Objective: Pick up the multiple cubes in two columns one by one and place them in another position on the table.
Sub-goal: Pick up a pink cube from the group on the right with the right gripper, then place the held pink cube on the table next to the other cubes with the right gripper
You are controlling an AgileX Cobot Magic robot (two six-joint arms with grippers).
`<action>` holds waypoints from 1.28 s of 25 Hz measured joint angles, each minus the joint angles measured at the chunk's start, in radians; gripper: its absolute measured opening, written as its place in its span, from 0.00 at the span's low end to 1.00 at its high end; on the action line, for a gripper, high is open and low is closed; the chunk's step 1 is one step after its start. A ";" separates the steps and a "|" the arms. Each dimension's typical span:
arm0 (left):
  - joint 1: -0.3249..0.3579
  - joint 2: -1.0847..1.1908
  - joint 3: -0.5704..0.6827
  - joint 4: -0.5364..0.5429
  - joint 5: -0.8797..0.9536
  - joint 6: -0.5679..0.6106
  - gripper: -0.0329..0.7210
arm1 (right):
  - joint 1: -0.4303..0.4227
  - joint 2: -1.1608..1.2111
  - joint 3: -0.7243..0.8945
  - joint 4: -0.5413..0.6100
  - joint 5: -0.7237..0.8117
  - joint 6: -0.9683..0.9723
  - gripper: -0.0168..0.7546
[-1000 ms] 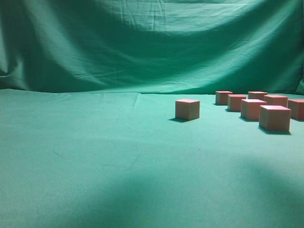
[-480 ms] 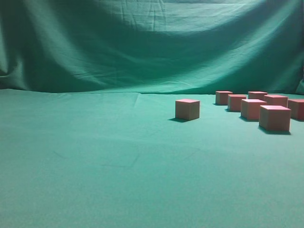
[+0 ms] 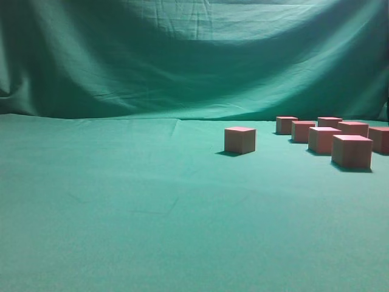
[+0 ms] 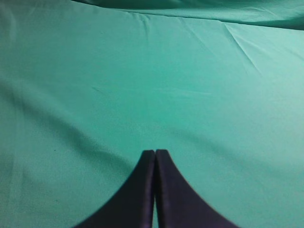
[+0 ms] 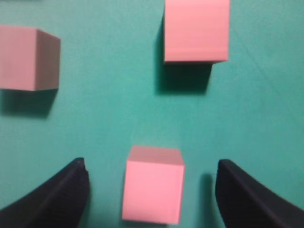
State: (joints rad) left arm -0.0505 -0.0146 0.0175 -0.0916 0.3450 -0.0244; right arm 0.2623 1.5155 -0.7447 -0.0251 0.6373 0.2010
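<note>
The left gripper (image 4: 155, 156) is pinched closed over bare table (image 4: 142, 71). The right gripper (image 5: 152, 190) is spread wide, straddling one cube (image 5: 153, 190) untouched; two more cubes (image 5: 195, 29) lie beyond. That cube sits slightly skewed, roughly centred between the fingers, so closing could nudge it. Cubes have no long axis.

Far ahead of my claw hangs the draped, wrinkled green backdrop cloth (image 3: 194, 55), its folds sagging in broad curves.
</note>
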 joint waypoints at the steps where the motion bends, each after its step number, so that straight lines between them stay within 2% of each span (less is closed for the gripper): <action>1: 0.000 0.000 0.000 0.000 0.000 0.000 0.04 | 0.000 0.016 0.000 -0.011 -0.010 0.000 0.73; 4: 0.000 0.000 0.000 0.000 0.000 0.000 0.04 | 0.000 0.053 0.000 -0.020 -0.027 0.000 0.73; 10: 0.000 0.000 0.000 0.000 0.000 0.000 0.04 | 0.000 0.071 0.000 -0.020 -0.029 0.000 0.35; 13: 0.000 0.000 0.000 0.000 0.000 0.000 0.04 | 0.000 0.072 -0.016 -0.020 -0.002 -0.002 0.36; 16: 0.000 0.000 0.000 0.000 0.000 0.000 0.04 | 0.000 0.073 -0.090 -0.016 0.099 -0.017 0.36; 21: 0.000 0.000 0.000 0.000 0.000 0.000 0.04 | 0.022 0.076 -0.331 0.080 0.314 -0.155 0.36; 26: 0.000 0.000 0.000 0.000 0.000 0.000 0.04 | 0.174 0.118 -0.619 0.109 0.403 -0.266 0.36; 32: 0.000 0.000 0.000 0.000 0.000 0.000 0.04 | 0.340 0.371 -0.974 0.087 0.552 -0.460 0.36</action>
State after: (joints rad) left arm -0.0505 -0.0146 0.0175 -0.0916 0.3450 -0.0244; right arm 0.6020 1.8862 -1.7187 0.0618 1.1894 -0.2588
